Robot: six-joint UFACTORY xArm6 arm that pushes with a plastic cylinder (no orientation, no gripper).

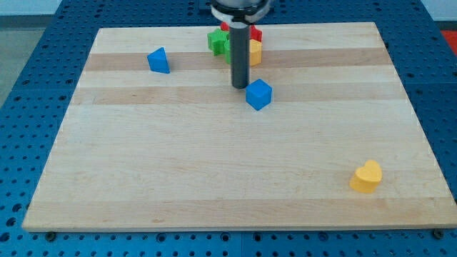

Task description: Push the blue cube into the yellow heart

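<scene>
Camera view: my tip point(240, 86), a bare rod lacking any tool jaws, is seen just left of the blue cube point(259, 94); the yellow heart point(366, 176) lies well apart, lower right on the surface point(214, 171).

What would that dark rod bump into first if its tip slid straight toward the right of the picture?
Most likely the blue cube. My tip sits just off its upper-left side, close but seemingly not touching. Depth is hard to judge, so it might only clip the cube's top edge.
</scene>
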